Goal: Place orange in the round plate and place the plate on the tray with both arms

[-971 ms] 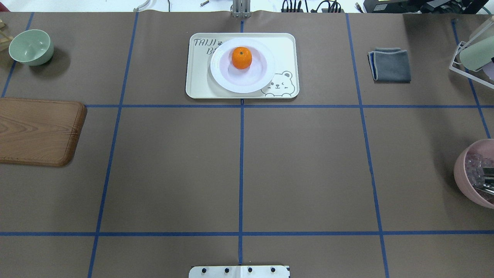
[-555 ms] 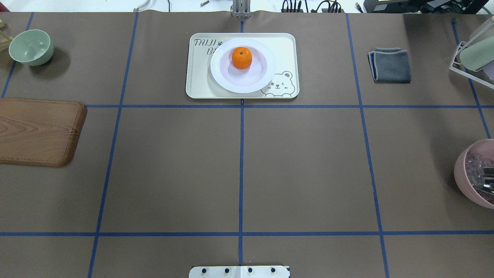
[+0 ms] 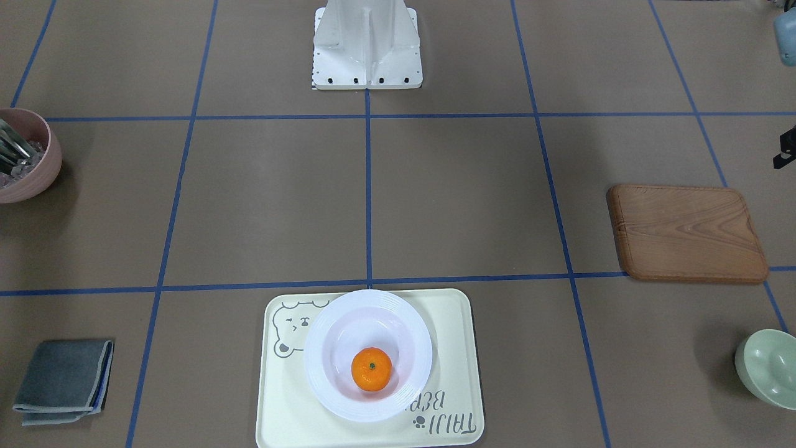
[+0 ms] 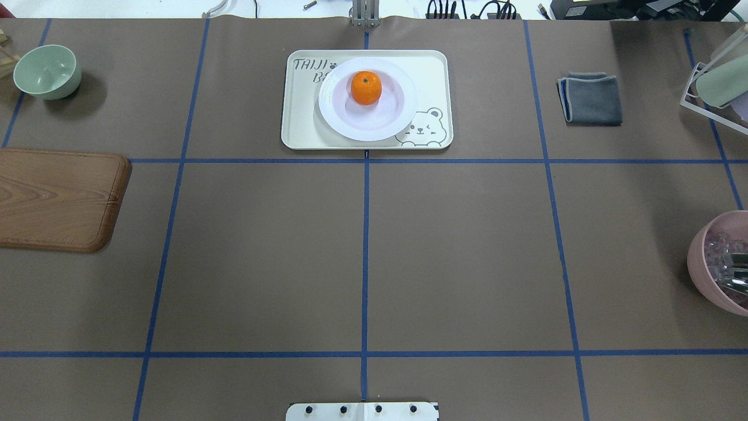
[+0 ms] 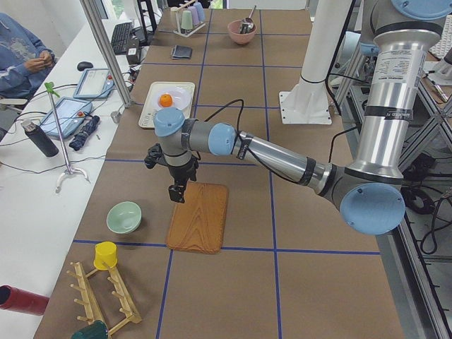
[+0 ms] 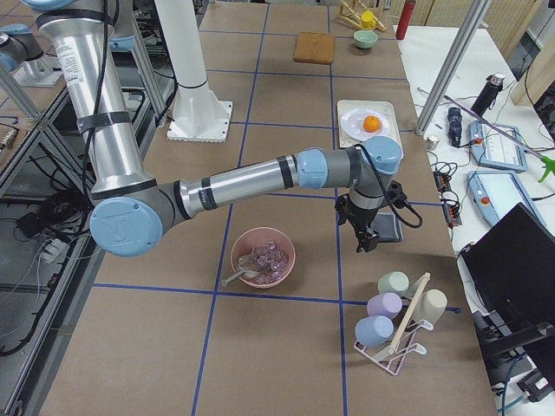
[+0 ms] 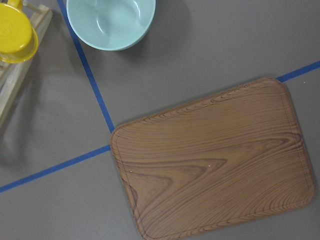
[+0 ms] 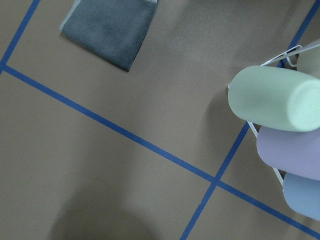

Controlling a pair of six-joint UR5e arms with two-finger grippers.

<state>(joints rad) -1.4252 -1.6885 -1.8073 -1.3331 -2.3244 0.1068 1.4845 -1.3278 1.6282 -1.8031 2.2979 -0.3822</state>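
Plainly, bright orange [image 4: 366, 88] sits in ridged round plate [image 4: 332, 111]; left end effector [image 5: 176, 193], right end effector [image 6: 364, 242] open and empty.

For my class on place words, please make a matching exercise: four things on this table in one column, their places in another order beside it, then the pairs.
1 small bright-orange mandarin
2 round glossy white plate
3 brown wooden board
4 folded grey cloth

A on the cream-yellow tray
B near the pale green bowl
C in the plate
D near the pale green cup

Pairs: 1-C, 2-A, 3-B, 4-D.
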